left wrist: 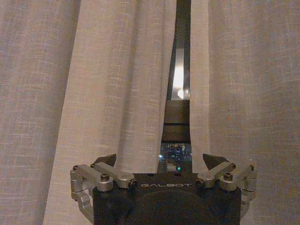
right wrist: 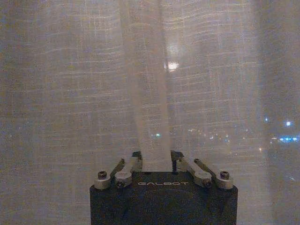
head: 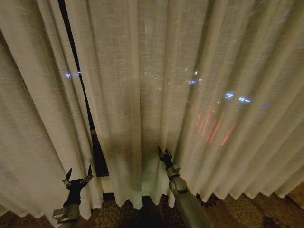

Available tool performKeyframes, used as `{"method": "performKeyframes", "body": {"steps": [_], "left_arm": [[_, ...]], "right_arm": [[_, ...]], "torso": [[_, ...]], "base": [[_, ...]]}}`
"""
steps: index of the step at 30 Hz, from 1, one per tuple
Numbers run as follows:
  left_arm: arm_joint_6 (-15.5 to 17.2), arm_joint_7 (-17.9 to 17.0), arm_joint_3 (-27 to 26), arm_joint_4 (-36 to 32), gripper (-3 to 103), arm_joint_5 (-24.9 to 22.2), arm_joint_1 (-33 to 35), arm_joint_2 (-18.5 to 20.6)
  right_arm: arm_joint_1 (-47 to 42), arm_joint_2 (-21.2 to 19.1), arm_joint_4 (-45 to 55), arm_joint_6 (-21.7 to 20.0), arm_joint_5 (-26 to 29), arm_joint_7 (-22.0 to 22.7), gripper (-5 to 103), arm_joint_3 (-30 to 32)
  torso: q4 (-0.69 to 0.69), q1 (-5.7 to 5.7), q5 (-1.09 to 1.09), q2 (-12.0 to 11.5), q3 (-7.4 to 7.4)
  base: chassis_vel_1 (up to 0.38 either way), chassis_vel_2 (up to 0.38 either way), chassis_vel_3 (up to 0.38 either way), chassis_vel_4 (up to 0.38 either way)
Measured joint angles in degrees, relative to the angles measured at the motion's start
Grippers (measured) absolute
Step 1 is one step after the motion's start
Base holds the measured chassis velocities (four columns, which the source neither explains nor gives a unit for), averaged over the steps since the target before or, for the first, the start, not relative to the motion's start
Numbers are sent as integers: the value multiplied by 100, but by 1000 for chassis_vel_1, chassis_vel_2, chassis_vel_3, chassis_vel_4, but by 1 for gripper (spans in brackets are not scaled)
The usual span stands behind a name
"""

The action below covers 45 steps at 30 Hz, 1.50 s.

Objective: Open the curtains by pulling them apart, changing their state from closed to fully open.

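Two sheer cream curtains hang before me in the head view, a left panel (head: 33,118) and a right panel (head: 213,95), with a narrow dark gap (head: 88,118) between them. My left gripper (head: 79,175) is open, low down in front of the left panel's inner edge. The left wrist view has the left gripper (left wrist: 159,161) facing the gap, its fingers spread wide and touching no fabric. My right gripper (head: 165,154) is pressed into the right panel near its inner edge. In the right wrist view the right gripper (right wrist: 154,154) is closing on a vertical fold of curtain (right wrist: 150,117).
A dark window frame (left wrist: 177,119) and city lights show through the gap and the sheer fabric. Patterned carpet (head: 237,209) runs along the curtain hems at the bottom.
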Motion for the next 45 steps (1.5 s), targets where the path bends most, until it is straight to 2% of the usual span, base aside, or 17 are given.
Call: {"method": "performKeyframes", "body": {"steps": [2,3,5,6,8,15,32,45], "left_arm": [[0,0,0,0,100,0,0,0],[0,0,0,0,100,0,0,0],[0,0,0,0,100,0,0,0],[0,0,0,0,100,0,0,0],[0,0,0,0,100,0,0,0],[0,0,0,0,100,0,0,0],[0,0,0,0,100,0,0,0],[0,0,0,0,100,0,0,0]], "right_arm": [[0,-37,37,-9,45,-2,19,4],[0,-52,52,-20,66,-2,19,9],[2,-65,61,-30,144,-41,9,28],[2,-65,61,-30,144,-41,9,28],[5,-69,72,-22,275,-151,1,38],[2,-63,60,78,460,-537,0,117],[-3,1,-70,87,470,-693,0,146],[-9,-77,-91,95,507,-773,0,259]], "torso": [[0,0,0,0,0],[0,0,0,0,0],[0,0,0,0,0],[0,0,0,0,0],[0,0,0,0,0],[0,0,0,0,0],[1,0,-1,0,0],[0,0,-1,0,0]], "base": [[0,0,0,0],[0,0,0,0],[0,0,0,0],[0,0,0,0],[0,0,0,0],[0,0,0,0],[-4,-3,3,5],[-167,-181,182,173]]}}
